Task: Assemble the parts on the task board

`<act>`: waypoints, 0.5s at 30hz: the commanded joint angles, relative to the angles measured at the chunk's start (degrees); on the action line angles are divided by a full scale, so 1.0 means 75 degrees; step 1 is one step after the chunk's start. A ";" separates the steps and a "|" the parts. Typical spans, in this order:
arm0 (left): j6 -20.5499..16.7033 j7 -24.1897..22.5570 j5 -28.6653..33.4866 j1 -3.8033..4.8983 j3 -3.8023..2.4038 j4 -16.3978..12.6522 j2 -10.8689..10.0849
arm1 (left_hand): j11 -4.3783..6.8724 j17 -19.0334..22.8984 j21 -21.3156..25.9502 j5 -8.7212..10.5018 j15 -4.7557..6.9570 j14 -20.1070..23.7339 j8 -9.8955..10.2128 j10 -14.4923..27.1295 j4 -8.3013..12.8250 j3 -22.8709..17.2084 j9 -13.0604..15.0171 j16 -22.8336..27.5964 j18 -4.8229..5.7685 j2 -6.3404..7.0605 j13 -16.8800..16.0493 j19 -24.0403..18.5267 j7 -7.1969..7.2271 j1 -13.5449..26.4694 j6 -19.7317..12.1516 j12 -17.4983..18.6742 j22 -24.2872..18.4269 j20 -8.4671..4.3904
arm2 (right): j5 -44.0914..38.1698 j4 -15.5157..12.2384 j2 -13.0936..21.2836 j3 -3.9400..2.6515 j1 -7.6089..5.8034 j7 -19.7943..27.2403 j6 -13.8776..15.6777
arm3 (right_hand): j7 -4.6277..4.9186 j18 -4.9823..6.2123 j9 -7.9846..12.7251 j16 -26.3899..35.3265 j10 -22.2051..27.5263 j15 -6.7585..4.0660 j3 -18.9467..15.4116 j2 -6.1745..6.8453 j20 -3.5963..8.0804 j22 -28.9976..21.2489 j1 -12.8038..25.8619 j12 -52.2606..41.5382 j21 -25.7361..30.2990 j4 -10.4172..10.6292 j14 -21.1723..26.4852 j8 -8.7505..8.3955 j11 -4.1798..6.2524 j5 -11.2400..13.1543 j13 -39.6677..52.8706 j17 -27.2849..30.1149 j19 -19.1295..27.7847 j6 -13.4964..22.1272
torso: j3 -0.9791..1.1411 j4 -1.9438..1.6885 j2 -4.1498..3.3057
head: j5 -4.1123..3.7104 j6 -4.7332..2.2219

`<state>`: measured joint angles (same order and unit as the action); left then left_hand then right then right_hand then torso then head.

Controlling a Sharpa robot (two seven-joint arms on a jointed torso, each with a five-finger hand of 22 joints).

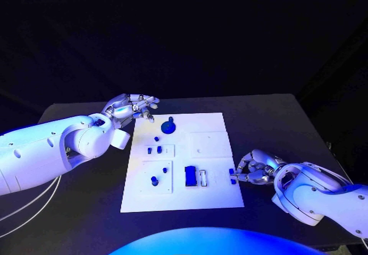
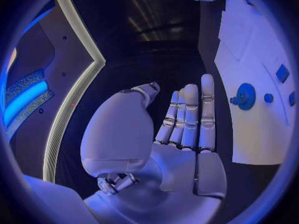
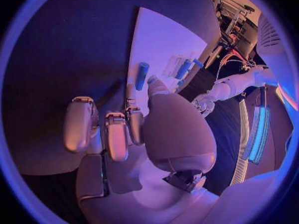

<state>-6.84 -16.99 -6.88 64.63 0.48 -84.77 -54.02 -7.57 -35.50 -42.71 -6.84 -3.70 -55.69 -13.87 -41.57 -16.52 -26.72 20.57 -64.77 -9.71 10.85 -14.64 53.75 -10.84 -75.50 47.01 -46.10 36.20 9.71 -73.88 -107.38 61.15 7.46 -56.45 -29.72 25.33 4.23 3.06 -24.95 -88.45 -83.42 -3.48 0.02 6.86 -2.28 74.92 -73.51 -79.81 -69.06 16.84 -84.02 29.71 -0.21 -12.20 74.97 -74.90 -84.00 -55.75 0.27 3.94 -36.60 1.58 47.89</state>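
At the right edge of the task board (image 1: 215,199), the right hand (image 1: 257,167) rests with curled fingers, touching a small blue part (image 1: 232,176); whether it grips is unclear. At the far left corner, the left hand (image 1: 132,107) hovers with fingers apart, holding nothing, beside a round blue part (image 1: 168,126).
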 commanded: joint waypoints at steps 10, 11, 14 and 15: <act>0.0179 -0.0097 0.0005 0.0000 -0.0004 -0.0024 -0.0014 | -0.0002 -0.0010 0.0044 0.0016 -0.0034 -0.0002 -0.0034 0.0042 0.0006 0.0076 -0.0010 -0.0030 -0.0107 -0.0061 -0.0012 0.0064 -0.0012 -0.0016 -0.0036 -0.0036 -0.0017 -0.0019 | -0.0828 0.0310 -0.0386 0.0005 0.0208 -0.0247 -0.0535 | -0.0056 0.0062 -0.0020 0.0018 -0.0004 -0.0051 0.0105 0.0114 -0.0021 0.1375 -0.0336 0.0043 0.0010 -0.0046 -0.0690 0.0063 0.0071 0.0003 0.0875 -0.1517 -0.0130 -0.0062 | -0.0001 0.0006 0.0005 | 0.0010 0.0037; 0.0182 -0.0095 0.0005 0.0001 -0.0004 -0.0025 -0.0015 | -0.0002 -0.0010 0.0044 0.0016 -0.0034 -0.0002 -0.0034 0.0042 0.0006 0.0076 -0.0010 -0.0030 -0.0107 -0.0061 -0.0012 0.0064 -0.0012 -0.0016 -0.0036 -0.0036 -0.0017 -0.0019 | -0.0939 0.0334 -0.0420 0.0005 0.0222 -0.0257 -0.0594 | -0.0060 0.0061 -0.0020 0.0019 -0.0005 -0.0056 0.0138 0.0129 -0.0017 0.1376 -0.0428 0.0045 0.0011 -0.0052 -0.0689 0.0065 0.0075 0.0003 0.0876 -0.1516 -0.0131 -0.0063 | -0.0001 0.0006 0.0005 | 0.0010 0.0037; 0.0191 -0.0091 0.0005 0.0001 -0.0004 -0.0028 -0.0018 | -0.0002 -0.0010 0.0044 0.0016 -0.0034 -0.0002 -0.0034 0.0042 0.0006 0.0076 -0.0010 -0.0030 -0.0107 -0.0061 -0.0012 0.0064 -0.0012 -0.0016 -0.0036 -0.0036 -0.0017 -0.0019 | -0.1283 0.0409 -0.0508 0.0006 0.0246 -0.0289 -0.0831 | -0.0078 0.0061 0.0005 0.0023 0.0007 -0.0070 0.0446 0.0199 0.0004 0.1376 -0.0878 0.0070 0.0029 -0.0039 -0.0689 0.0048 0.0094 -0.0013 0.0872 -0.1514 -0.0133 -0.0073 | -0.0001 0.0004 0.0005 | 0.0001 0.0040; 0.0196 -0.0090 0.0005 0.0001 -0.0004 -0.0031 -0.0020 | -0.0002 -0.0010 0.0044 0.0016 -0.0034 -0.0002 -0.0034 0.0042 0.0006 0.0076 -0.0010 -0.0030 -0.0107 -0.0061 -0.0012 0.0064 -0.0012 -0.0016 -0.0036 -0.0036 -0.0017 -0.0019 | -0.1372 0.0438 -0.0536 0.0006 0.0251 -0.0298 -0.0913 | -0.0073 0.0061 0.0013 0.0026 0.0009 -0.0072 0.0494 0.0237 0.0004 0.1375 -0.0908 0.0074 0.0033 -0.0037 -0.0688 0.0040 0.0092 -0.0011 0.0871 -0.1509 -0.0133 -0.0070 | -0.0001 0.0006 0.0006 | -0.0002 0.0040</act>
<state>-6.59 -16.99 -6.88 64.63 0.48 -84.80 -54.17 -7.57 -35.49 -42.71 -6.84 -3.70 -55.69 -13.87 -41.57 -16.51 -26.39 20.57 -64.77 -9.71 10.85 -14.69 53.95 -10.84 -75.50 47.01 -46.10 36.12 9.51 -80.02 -104.71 57.41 7.00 -55.24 -30.52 23.62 3.89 3.06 -33.25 -88.45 -83.42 -3.49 3.28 8.86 -2.28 74.91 -79.60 -79.59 -69.06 16.62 -84.02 30.54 0.21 -12.18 74.96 -74.95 -84.00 -56.52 0.24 3.98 -36.59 1.65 48.17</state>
